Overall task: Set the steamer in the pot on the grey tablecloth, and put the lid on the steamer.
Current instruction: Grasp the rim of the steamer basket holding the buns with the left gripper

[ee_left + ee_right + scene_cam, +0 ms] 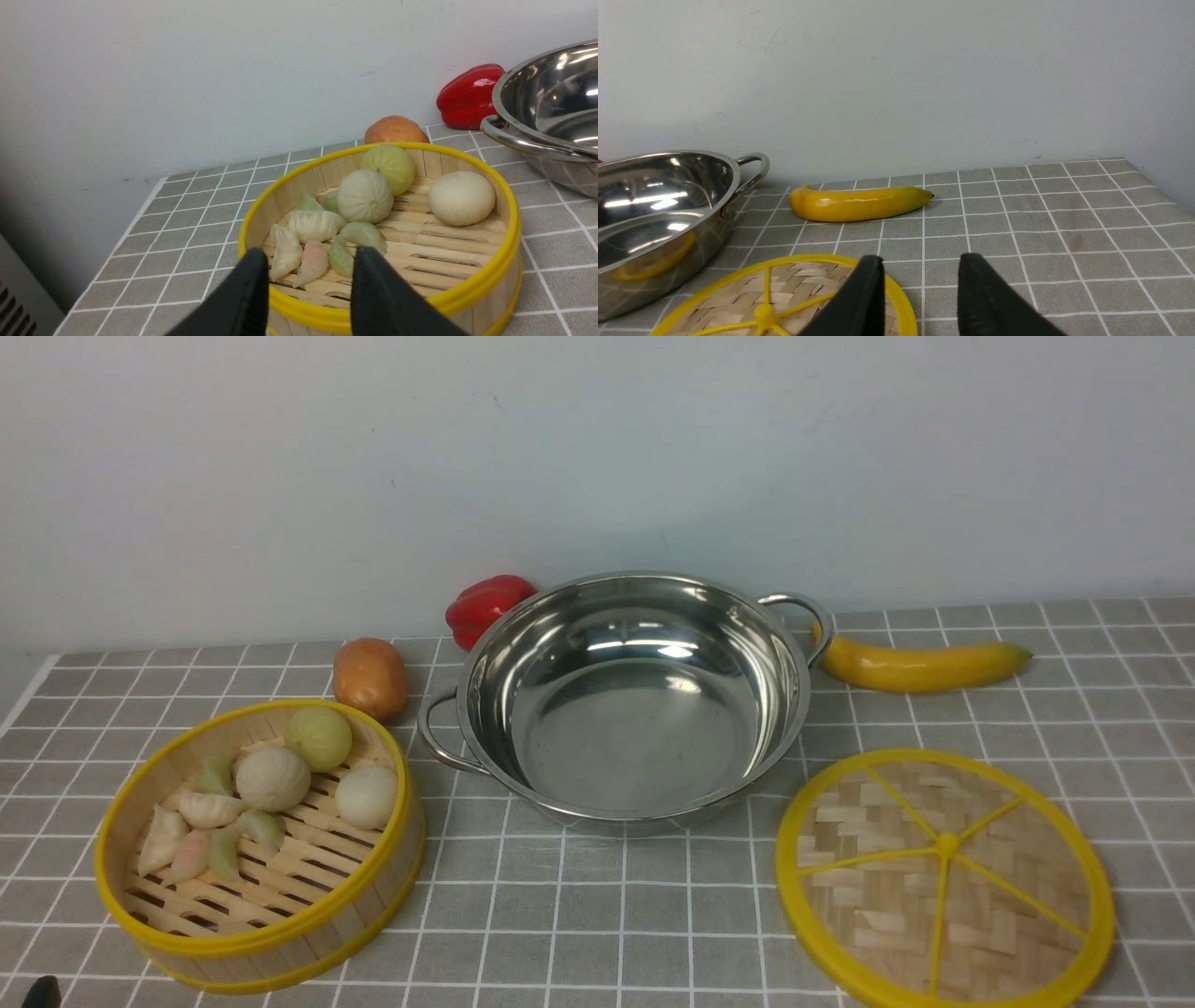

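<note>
Squarely mid-cloth, toward the back edge of the grey tablecloth [597, 915], sits the shiny pot [560, 644], flanked by a red pepper [485, 602], a potato [371, 677] and a banana [920, 663]. The steamer [280, 947], carrying buns [273, 777] and dumplings [210, 809], stands near the front left corner. The lid [943, 877] lies flat near the front right. The left gripper [310, 254] hovers spread at the steamer's rim, and the right gripper [920, 259] hovers spread over the lid's edge.

On my monitor, the steamer [280, 947] sat left of the pot [635, 709], the lid [943, 882] right, on the grey tablecloth [607, 919].
</note>
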